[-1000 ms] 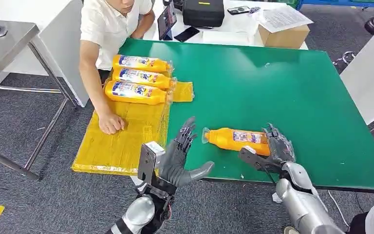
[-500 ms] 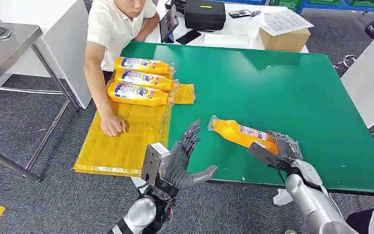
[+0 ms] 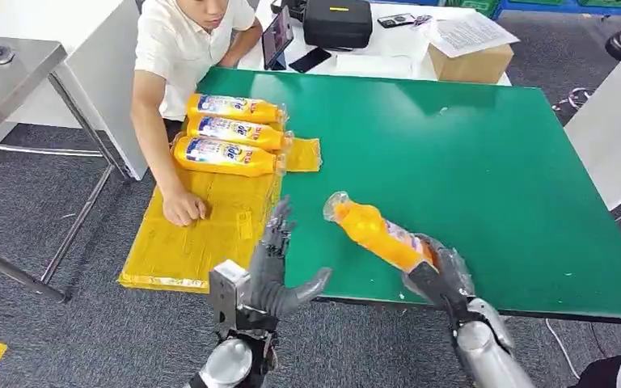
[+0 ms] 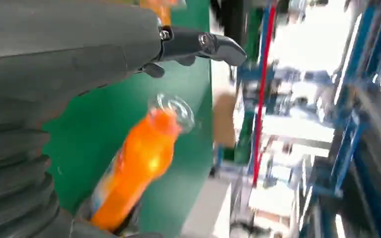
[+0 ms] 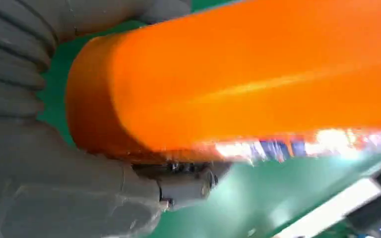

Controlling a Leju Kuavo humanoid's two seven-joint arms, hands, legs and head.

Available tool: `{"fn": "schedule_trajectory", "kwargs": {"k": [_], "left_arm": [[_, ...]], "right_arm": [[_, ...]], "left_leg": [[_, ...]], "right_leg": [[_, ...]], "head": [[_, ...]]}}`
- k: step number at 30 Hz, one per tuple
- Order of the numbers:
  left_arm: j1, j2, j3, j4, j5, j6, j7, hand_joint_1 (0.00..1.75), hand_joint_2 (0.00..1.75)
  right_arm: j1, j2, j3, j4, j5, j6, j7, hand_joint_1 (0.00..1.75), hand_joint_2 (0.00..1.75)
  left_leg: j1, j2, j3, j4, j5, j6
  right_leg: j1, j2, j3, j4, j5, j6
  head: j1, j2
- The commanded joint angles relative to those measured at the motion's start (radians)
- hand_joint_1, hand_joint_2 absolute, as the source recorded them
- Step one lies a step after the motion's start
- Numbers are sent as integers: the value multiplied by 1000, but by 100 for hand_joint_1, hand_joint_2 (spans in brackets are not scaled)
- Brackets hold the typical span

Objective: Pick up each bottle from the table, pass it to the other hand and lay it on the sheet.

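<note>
right hand [image 3: 441,275] grips bottle [image 3: 376,234] base, tilted above worktop [image 3: 485,153] near front edge | left hand [image 3: 279,271] spread beside bottle | risk: base-only grip, slips at handover

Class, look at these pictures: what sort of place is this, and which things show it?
Probably a robot test workshop: a green work table, a cardboard box on the white desk behind it, and blue metal racking nearby.

Bottle [image 3: 376,234] in right hand [image 3: 441,275], just right of left hand [image 3: 279,271]. Sheet [image 3: 202,230] w/ three bottles [image 3: 230,133] beyond left hand.
</note>
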Motion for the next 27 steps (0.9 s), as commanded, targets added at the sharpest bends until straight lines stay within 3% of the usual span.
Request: {"fn": "schedule_trajectory", "kwargs": {"k": [1, 4, 22, 27], "left_arm": [[155, 92, 85, -89, 131, -102, 71, 0, 175], [141, 87, 86, -96, 201, -128, 129, 0, 175], [127, 103, 45, -139, 215, -198, 153, 0, 175], [101, 92, 43, -146, 171, -256, 159, 0, 175]], "right_arm": [[146, 118, 105, -383, -100, -44, -7, 175, 175], [113, 136, 131, -357, -132, -62, -24, 175, 175], [52, 153, 194, -229, -143, -72, -32, 175, 175], [-14, 132, 311, -76, -87, 45, 44, 175, 175]], "left_leg": [[1, 3, -3, -1, -1, -3], [1, 4, -6, 0, -1, -4], [1, 0, -9, -1, 1, -4], [1, 2, -8, -1, 1, -4]], "right_leg": [[1, 3, -4, 1, -1, -3], [1, 4, -7, 2, -2, -3], [0, 1, -9, 1, -1, -3], [0, 2, -8, 0, 0, -3]], "head": [[0, 0], [0, 0], [1, 0], [1, 0]]}}
